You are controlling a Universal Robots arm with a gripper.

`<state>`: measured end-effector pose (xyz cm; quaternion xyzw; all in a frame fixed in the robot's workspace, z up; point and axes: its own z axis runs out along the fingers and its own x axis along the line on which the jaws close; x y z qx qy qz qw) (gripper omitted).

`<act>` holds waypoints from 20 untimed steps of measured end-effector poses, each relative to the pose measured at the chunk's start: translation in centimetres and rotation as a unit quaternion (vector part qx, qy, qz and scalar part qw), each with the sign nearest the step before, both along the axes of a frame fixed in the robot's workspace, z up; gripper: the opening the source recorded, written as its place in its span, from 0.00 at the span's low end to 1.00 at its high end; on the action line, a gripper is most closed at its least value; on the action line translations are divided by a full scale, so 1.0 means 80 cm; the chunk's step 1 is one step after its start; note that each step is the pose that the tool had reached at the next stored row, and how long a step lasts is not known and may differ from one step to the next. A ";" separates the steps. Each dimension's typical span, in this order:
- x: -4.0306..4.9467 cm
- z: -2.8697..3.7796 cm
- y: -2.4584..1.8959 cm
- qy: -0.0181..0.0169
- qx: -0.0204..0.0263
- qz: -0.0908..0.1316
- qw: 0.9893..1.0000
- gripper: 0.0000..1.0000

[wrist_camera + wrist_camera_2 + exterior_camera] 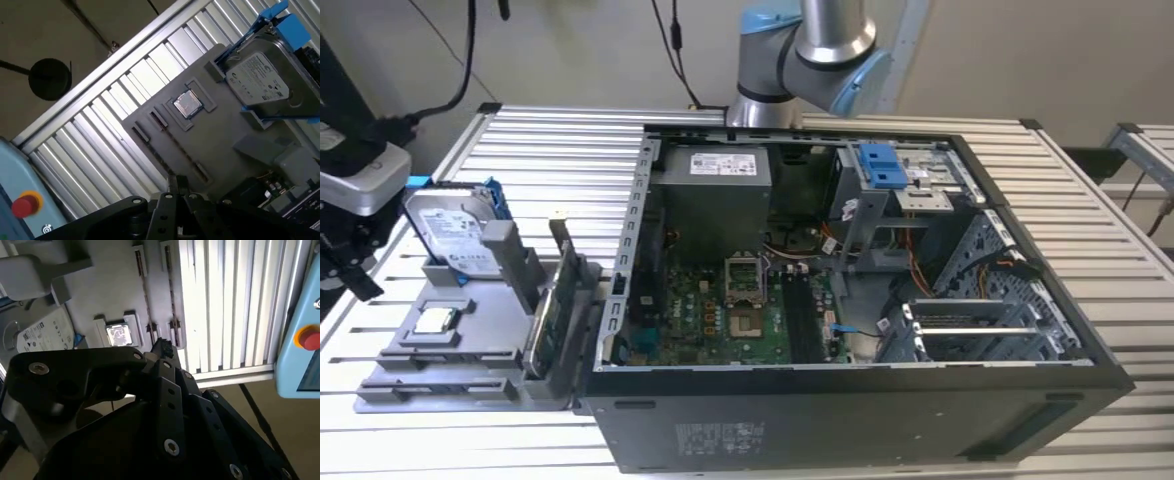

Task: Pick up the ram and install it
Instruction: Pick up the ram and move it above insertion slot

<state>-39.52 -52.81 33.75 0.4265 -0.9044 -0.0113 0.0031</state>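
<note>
On the grey tray (100, 285) the ram (145, 290) sits on edge, long axis leading away from the gripper (161, 346). Fingers (164, 351) closed, empty, seemingly above its near end.

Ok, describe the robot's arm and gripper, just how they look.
The arm is a silver-grey tube with rounded joints capped in light blue. The gripper is matte black, built of flat bar linkages pinned with silver screws, and it tapers to a narrow tip.
</note>
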 end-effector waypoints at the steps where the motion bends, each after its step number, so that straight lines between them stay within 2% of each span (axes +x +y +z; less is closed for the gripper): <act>1: 0.000 0.0000 0.0000 0.000 0.000 0.008 1.000 0.11; 6: 0.000 0.0000 0.0004 -0.001 -0.001 0.049 0.999 0.11; 12: 0.000 -0.0004 0.0025 -0.011 -0.002 0.084 0.996 0.11; 16: 0.000 -0.0007 0.0038 -0.016 -0.002 0.106 0.994 0.11; 20: 0.000 -0.0009 0.0060 -0.019 -0.002 0.129 0.991 0.11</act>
